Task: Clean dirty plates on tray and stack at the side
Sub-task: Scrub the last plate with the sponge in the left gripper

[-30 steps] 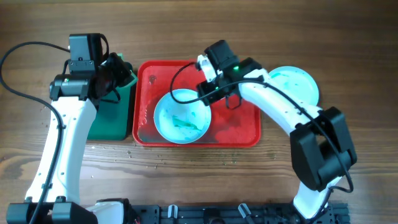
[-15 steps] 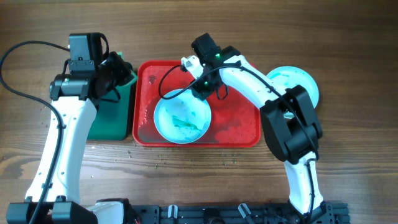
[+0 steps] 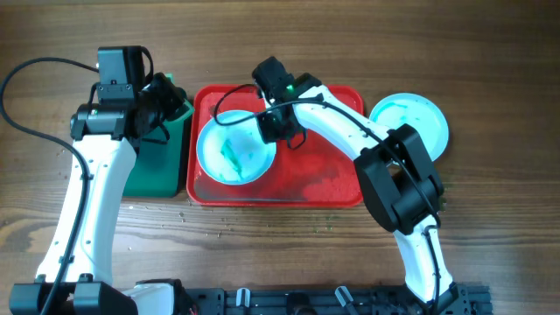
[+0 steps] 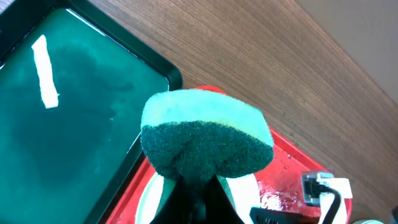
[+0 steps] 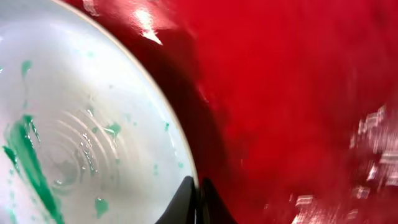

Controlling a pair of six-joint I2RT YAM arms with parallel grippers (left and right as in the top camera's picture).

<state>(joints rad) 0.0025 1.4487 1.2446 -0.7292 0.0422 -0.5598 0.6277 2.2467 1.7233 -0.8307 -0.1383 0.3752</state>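
**Right gripper pinches a smeared plate on the red tray**

We see the right gripper (image 5: 198, 196) with its two fingers pressed together on the rim of a pale plate (image 5: 81, 137). The plate spreads away to the gripper's left, streaked with green paint, and lies in the left part of the red tray (image 5: 298, 93). Wet tray floor shows on the gripper's right. Well off to that side, a second plate (image 3: 411, 118) rests on the table (image 3: 490, 61). The left gripper (image 4: 193, 190) is clamped on a green sponge (image 4: 205, 140), above where the green tray (image 4: 68, 124) meets the red one.
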